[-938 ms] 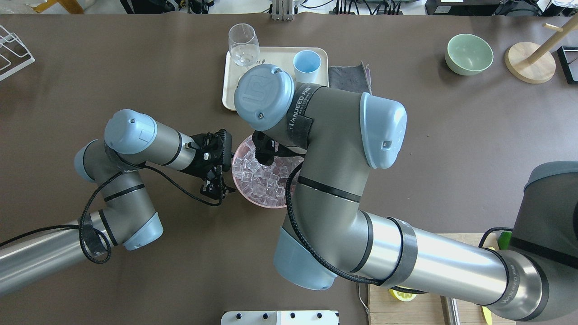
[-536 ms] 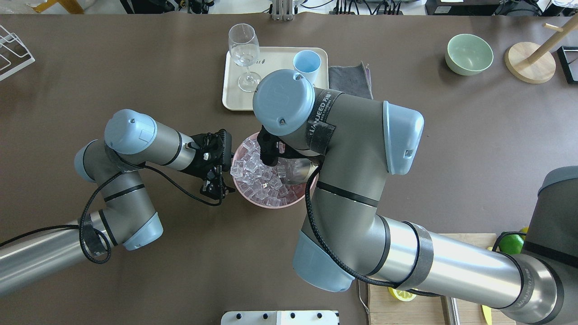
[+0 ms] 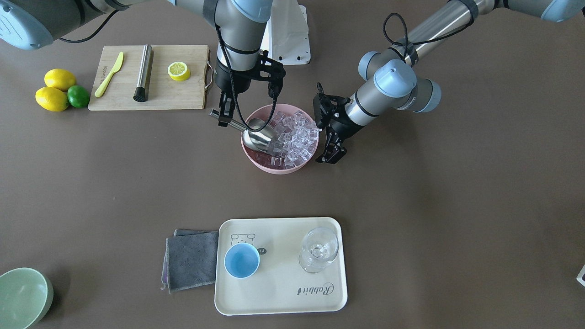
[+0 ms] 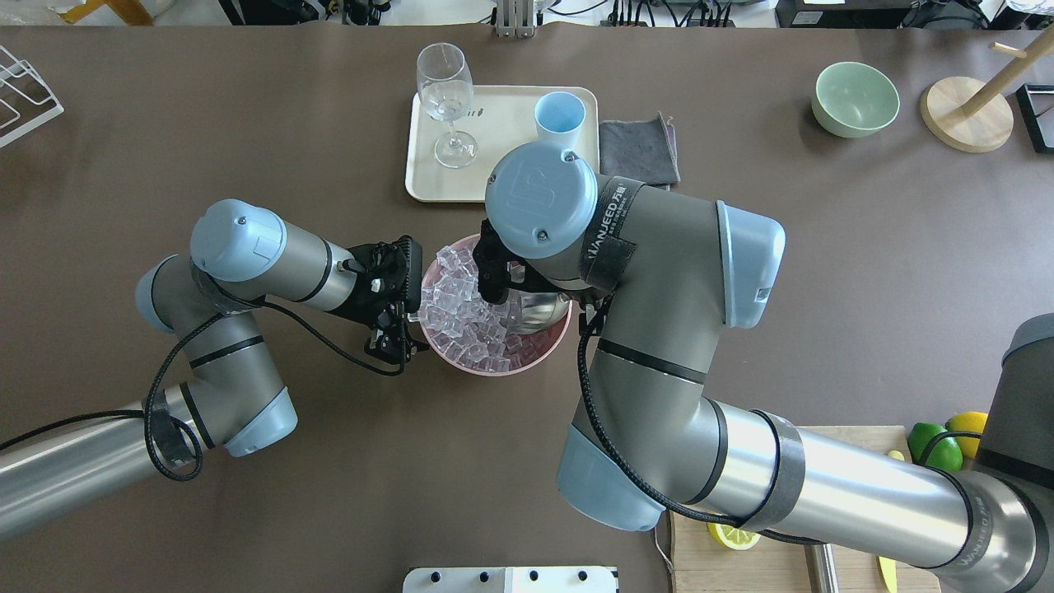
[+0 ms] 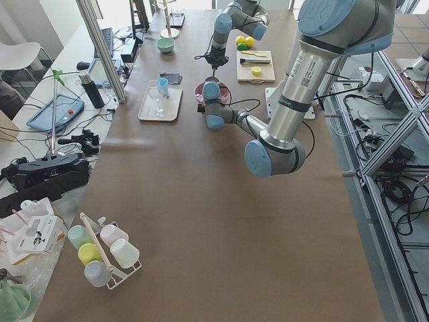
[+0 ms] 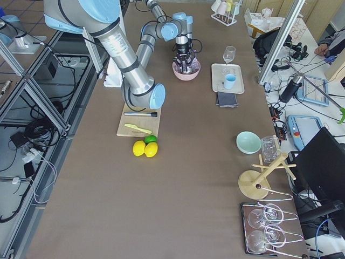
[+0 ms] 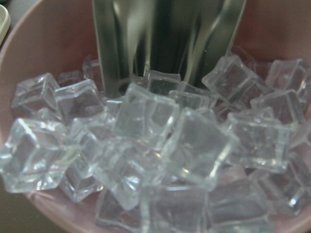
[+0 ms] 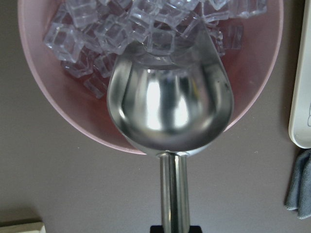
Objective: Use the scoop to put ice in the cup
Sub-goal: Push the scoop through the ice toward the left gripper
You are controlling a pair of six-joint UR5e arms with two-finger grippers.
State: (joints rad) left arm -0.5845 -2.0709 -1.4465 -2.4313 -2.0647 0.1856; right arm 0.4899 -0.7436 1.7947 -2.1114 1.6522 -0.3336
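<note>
Right pincer (image 3: pixel 223 118) is clamped on the far end of the handle of the scoop (image 8: pixel 170 102), whose trough lies tilted inside the pink bowl (image 8: pixel 53 92) with its lip nosed against the ice (image 7: pixel 155 141). The trough itself looks bare. The ice is heaped in the bowl, mostly toward the side away from the scoop. Left pincer (image 3: pixel 330 154) sits just beside the bowl's rim on the opposite side; whether its jaws are spread or pressed together cannot be told. The cup (image 3: pixel 241 260) stands upright and appears empty on the tray (image 3: pixel 283 297), well apart from the bowl across the tabletop (image 3: pixel 411 205).

Handling assessment: the cubes look hard, light and glossy, so they are likely to slide and tumble. They should ride in the trough, not be pinched. The scoop is rigid steel, but its smooth round handle could twist in the grip. The present hold on the handle suits, provided the trough is kept level once loaded.

Change noted in the overhead view: the right wrist has shifted toward the view's right, uncovering the stemmed glass (image 4: pixel 445 91), and the trough now shows at the bowl's right side. The left arm and cup have not moved.
</note>
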